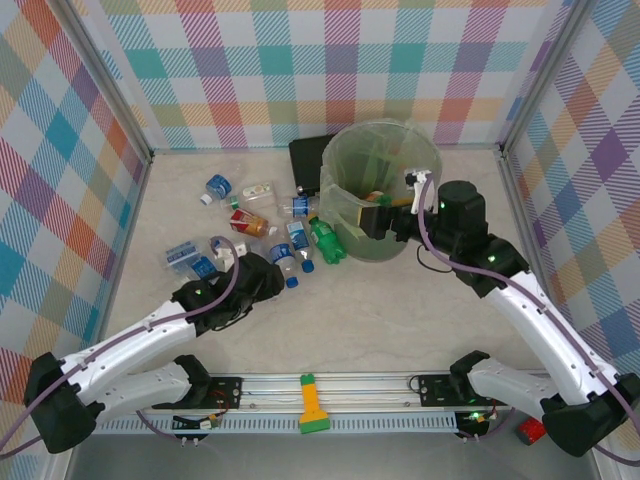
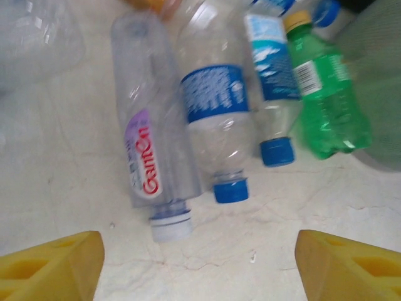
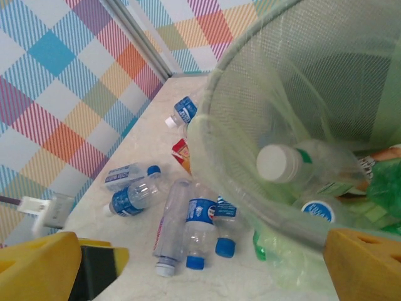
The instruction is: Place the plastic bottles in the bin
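Just ahead of our left gripper (image 2: 197, 251), jaws spread & empty, plastic bottles (image 2: 216, 119) lie touching, so we cld pinch two or roll one off; farther back, right gripper (image 1: 383, 215), also spread, cld snag the bin (image 1: 345, 190) rim.

Clear, blue-capped plastic bottles (image 2: 216, 125) lie on their sides beside a green bottle (image 2: 326, 100), just beside the upright translucent bin (image 1: 340, 200), which holds several more.

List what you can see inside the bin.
Inside the bin lie a white-capped bottle and a blue-labelled bottle beside green plastic. Whatever sits beneath them is covered.
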`<state>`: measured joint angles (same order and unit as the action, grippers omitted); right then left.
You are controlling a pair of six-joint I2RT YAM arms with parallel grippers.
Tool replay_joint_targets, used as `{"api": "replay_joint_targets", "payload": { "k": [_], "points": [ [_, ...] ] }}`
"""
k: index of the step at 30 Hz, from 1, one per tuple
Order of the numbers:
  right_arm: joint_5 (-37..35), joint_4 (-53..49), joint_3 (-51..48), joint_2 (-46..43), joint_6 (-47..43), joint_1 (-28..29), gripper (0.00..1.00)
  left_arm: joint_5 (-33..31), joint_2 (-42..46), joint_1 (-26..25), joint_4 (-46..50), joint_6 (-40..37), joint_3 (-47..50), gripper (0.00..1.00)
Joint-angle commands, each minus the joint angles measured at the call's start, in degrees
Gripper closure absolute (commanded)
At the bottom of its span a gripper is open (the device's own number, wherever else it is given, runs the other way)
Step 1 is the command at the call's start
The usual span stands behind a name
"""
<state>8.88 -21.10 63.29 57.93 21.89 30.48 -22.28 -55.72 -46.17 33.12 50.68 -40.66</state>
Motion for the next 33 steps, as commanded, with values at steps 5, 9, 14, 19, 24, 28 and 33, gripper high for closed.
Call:
{"api": "replay_joint_targets", "payload": {
  "k": [5,9,14,19,24,28,33],
  "points": [
    [1.3,1.5,-1.0,-1.9,2.6,1.5,0.01,2.3,-5.6,0.2,-5.8,5.5,3.7,0.34],
    [3.4,1.5,0.1,-1.3,2.3,2.0,0.01,2.7,-10.6,0.2,-6.9,5.4,3.4,0.35],
    [5.2,1.3,0.6,-0.7,1.9,2.7,0.01,2.1,-14.5,0.2,-9.6,4.7,3.9,0.36],
    [6.7,1.2,1.6,-0.3,1.5,3.3,0.01,1.5,-18.2,0.1,-12.1,3.3,3.8,0.37],
    [7.3,1.0,2.3,0.1,1.3,3.6,0.01,0.4,-22.0,0.8,-11.9,3.0,2.7,0.38],
    [7.0,1.0,2.5,0.1,1.3,4.0,0.01,0.1,-23.8,1.3,-12.6,2.8,2.9,0.40],
    [6.6,0.9,2.7,0.1,1.1,4.1,0.01,1.2,-25.7,2.4,-13.8,1.6,3.2,0.43]
  ]
}}
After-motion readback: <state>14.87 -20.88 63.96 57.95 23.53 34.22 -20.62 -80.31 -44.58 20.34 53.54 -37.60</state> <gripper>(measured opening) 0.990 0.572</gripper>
